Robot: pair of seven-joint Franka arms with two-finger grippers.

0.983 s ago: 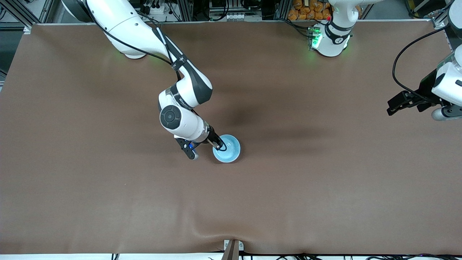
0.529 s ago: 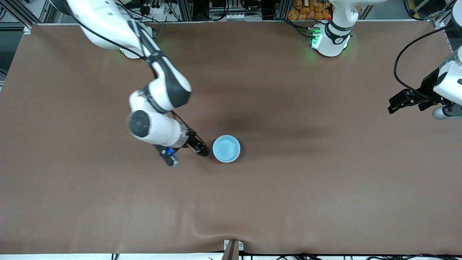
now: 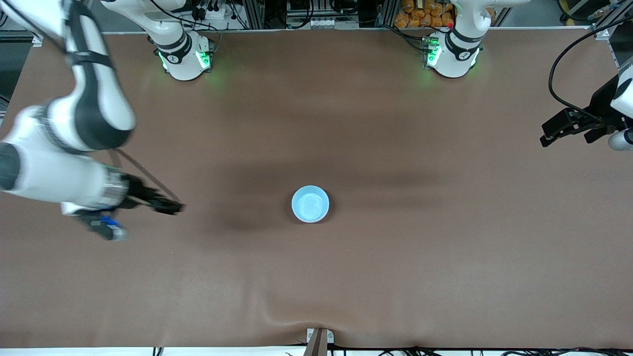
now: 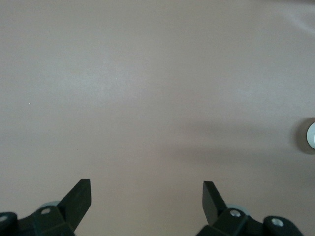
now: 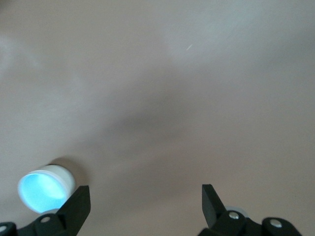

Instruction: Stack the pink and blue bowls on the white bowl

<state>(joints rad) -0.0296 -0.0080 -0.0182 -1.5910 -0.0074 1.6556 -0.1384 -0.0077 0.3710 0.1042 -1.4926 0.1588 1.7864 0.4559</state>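
Observation:
The blue bowl stands mid-table with its light blue inside facing up. In the right wrist view the blue bowl sits inside a white outer wall, the white bowl under it. The pink bowl is hidden. My right gripper hangs open and empty over bare table, well away from the bowls toward the right arm's end; its fingers frame only the mat. My left gripper waits open and empty over the left arm's end of the table. In the left wrist view the stack shows only as a pale disc at the edge.
A brown mat covers the whole table. Both arm bases stand along the edge farthest from the front camera. A small bracket sits at the mat's nearest edge.
My right gripper let go of the blue bowl's rim, opened, and swung away toward the right arm's end of the table. The bowl stayed put. The left gripper drifted slightly.

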